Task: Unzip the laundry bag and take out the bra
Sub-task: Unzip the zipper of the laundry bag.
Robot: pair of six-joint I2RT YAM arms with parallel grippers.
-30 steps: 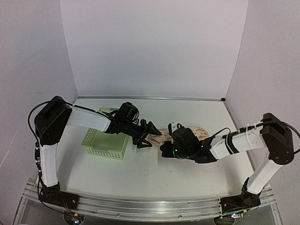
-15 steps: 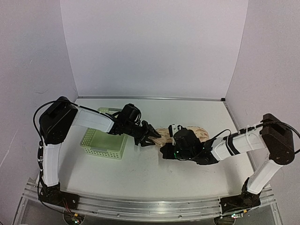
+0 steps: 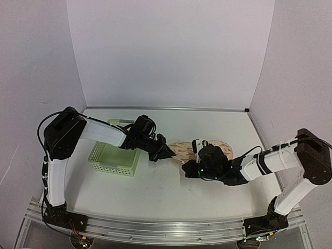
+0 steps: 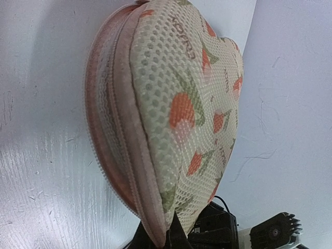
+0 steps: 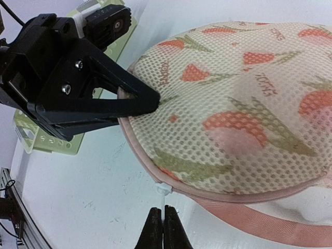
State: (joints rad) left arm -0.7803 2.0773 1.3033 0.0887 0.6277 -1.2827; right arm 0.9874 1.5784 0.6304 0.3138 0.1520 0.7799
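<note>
White table [image 3: 155, 181], and mid-table lies the peanut-shaped beige mesh laundry bag [image 3: 182, 149] with red-and-green print, right of the light green plastic lattice basket [image 3: 115, 158]. Left gripper [image 5: 151, 101] is clamped on the bag's left end, anchoring it. Right gripper [image 5: 163, 228], fingers pressed together, holds the small white zip pull [image 5: 163, 189] on the near rim. Unzipping looks not yet begun; next, those fingers need to stay shut on the pull and run it round the rim. Bag lies flat, dome up, long axis left to right, left end toward the basket.
</note>
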